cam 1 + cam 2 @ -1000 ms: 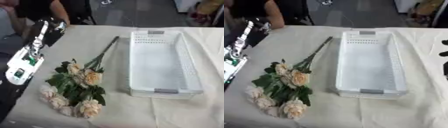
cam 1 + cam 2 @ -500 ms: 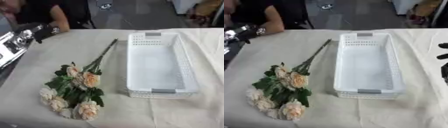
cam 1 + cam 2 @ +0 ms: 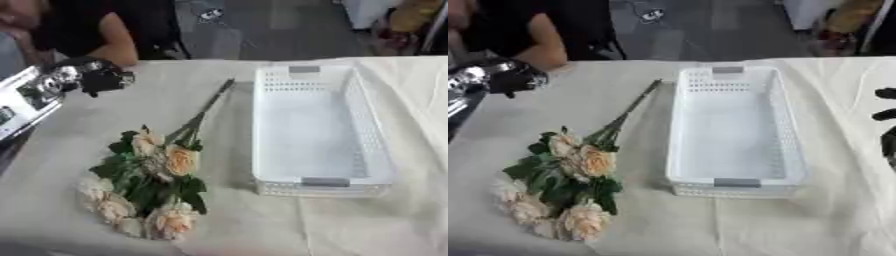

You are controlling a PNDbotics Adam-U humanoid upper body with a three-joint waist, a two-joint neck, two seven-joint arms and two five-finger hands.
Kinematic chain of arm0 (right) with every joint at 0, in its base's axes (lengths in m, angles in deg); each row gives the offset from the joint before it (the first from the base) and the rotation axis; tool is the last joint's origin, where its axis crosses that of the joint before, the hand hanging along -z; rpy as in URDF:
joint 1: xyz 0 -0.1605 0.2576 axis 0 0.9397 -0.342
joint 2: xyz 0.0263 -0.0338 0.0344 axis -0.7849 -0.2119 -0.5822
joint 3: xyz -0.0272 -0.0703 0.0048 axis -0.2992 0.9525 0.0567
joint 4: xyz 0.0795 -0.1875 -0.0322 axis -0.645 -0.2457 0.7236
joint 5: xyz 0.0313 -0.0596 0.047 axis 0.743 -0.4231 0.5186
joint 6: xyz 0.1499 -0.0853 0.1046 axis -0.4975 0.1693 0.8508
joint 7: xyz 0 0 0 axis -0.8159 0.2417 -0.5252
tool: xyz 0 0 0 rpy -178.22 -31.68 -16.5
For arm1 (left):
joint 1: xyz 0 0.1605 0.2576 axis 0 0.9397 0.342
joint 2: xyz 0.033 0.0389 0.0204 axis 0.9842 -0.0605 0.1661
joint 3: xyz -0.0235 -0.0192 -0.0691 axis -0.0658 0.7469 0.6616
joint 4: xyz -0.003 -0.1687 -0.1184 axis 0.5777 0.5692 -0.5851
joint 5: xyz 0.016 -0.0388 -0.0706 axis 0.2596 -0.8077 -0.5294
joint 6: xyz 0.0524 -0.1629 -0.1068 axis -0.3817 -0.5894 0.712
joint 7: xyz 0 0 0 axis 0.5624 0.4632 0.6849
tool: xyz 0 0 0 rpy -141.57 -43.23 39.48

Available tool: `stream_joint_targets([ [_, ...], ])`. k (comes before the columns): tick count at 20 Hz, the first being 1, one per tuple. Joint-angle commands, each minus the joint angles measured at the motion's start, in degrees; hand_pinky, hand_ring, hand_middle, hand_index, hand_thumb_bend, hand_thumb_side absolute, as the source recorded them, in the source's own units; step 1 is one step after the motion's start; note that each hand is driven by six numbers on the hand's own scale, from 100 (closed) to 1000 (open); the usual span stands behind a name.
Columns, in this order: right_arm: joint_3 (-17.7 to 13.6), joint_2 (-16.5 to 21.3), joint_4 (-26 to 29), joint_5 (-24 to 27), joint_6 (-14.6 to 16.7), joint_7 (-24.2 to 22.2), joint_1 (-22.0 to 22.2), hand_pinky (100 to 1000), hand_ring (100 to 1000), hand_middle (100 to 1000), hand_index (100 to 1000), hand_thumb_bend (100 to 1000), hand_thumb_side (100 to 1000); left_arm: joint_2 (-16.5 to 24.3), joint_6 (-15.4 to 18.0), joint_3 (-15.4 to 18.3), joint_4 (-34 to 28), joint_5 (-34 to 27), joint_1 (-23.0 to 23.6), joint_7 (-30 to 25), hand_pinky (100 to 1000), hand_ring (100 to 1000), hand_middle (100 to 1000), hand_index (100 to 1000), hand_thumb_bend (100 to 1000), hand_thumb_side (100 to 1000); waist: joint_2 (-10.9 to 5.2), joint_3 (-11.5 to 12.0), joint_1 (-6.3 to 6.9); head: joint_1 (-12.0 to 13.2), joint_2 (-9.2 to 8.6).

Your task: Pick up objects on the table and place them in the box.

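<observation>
Left eye view: your left hand (image 3: 98, 77) hovers over the table's (image 3: 219, 225) far left, fingers curled on nothing. The flowers (image 3: 153, 180) lie left of the empty box (image 3: 315, 130).

Right eye view: your right hand (image 3: 884, 117) shows at the right edge; you cannot tell its fingers.

Cream cloth-covered table (image 3: 411, 225) with creases at the near right, dark grey floor (image 3: 280, 30) beyond the far edge, white cabinet (image 3: 802, 12) at the far right, blurred yellow-orange shape (image 3: 411, 17) beside it
</observation>
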Motion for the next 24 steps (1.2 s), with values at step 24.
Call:
stream_joint_targets([
  [24, 0.92, 1.35, 0.56, 0.39, 0.18, -1.38, -0.89, 642, 809, 955, 1000, 100, 327, -4.26, 1.05, -9.29, 3.35, 15.45, -8.64, -15.12, 877, 793, 747, 865, 775, 946, -1.03, -0.67, 0.22, 0.78, -0.09],
])
